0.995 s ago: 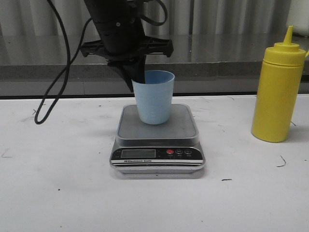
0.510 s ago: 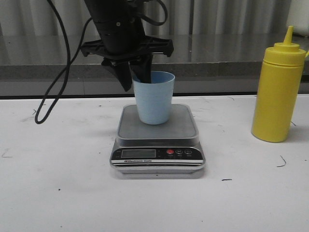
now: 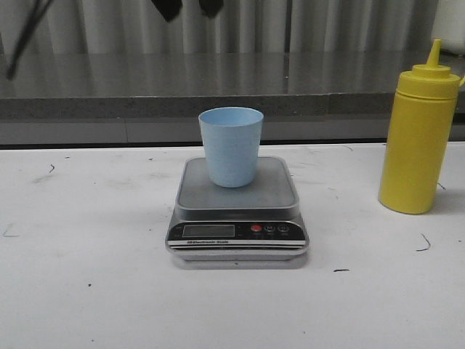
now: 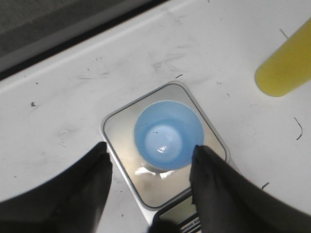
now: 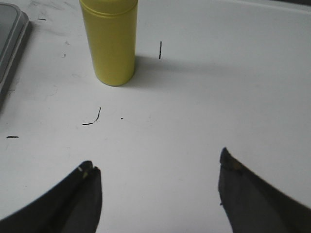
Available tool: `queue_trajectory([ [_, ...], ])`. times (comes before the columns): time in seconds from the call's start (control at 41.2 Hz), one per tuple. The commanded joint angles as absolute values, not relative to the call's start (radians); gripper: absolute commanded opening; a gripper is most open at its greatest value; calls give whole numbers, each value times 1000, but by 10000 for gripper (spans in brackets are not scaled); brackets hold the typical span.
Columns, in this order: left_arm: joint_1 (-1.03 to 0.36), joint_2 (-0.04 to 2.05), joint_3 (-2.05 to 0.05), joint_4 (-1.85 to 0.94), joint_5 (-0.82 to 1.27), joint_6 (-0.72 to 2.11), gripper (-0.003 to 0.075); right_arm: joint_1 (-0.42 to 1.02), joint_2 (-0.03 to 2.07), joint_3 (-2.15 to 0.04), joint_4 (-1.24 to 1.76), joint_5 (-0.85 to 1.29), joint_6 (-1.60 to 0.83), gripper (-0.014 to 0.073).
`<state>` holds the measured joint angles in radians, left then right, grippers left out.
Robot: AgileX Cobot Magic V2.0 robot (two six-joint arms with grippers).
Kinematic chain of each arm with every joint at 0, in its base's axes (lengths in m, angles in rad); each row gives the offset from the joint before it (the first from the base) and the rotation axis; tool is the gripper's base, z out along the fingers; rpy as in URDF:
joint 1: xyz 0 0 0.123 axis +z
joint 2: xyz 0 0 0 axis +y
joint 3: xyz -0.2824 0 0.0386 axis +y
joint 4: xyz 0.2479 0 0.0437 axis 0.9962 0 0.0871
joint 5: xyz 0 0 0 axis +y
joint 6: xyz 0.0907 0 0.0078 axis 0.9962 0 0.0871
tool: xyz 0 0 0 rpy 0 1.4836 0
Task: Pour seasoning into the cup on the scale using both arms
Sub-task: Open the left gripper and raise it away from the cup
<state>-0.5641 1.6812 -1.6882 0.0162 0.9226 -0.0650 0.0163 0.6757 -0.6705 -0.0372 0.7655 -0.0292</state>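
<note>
White table (image 3: pixel 87 291), grey wall behind. Front: cup (image 3: pixel 231 147) upright on scale (image 3: pixel 237 211); bottle (image 3: pixel 419 138) well right. Left wrist: left claw (image 4: pixel 150 165) part open, above cup, empty. Right wrist: right claw (image 5: pixel 158 187) wide, empty, bottle ahead, apart.

- cup (image 3: pixel 231 147): light blue
- seasoning bottle (image 3: pixel 420 138): yellow
- scale (image 3: pixel 237 207): silver platform, black panel, red button
- surface (image 3: pixel 87 276): white, dark scuffs
- left pincer (image 4: pixel 148 187), right pincer (image 5: pixel 158 194): black
</note>
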Motion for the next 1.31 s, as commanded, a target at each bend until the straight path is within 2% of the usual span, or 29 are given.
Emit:
queue_trajectory([
  [0.0,-569,1513,-1632,39,852,-59,369,13,681,-703,-52,707,-33,530],
  [0.486,-569,841,-1067,78,749,-59,368,13,681,-703,-52,707,-33,530],
  [0.704,-569,612,-892,52,736,-59,369,13,681,-703,-52,707,-33,530],
  [0.825,-569,558,-843,51,734,-59,369,13,681,-703,-52,707,-33,530],
  [1.287,-569,553,-834,46,734,-59,368,16,681,-703,-51,675,-33,530],
])
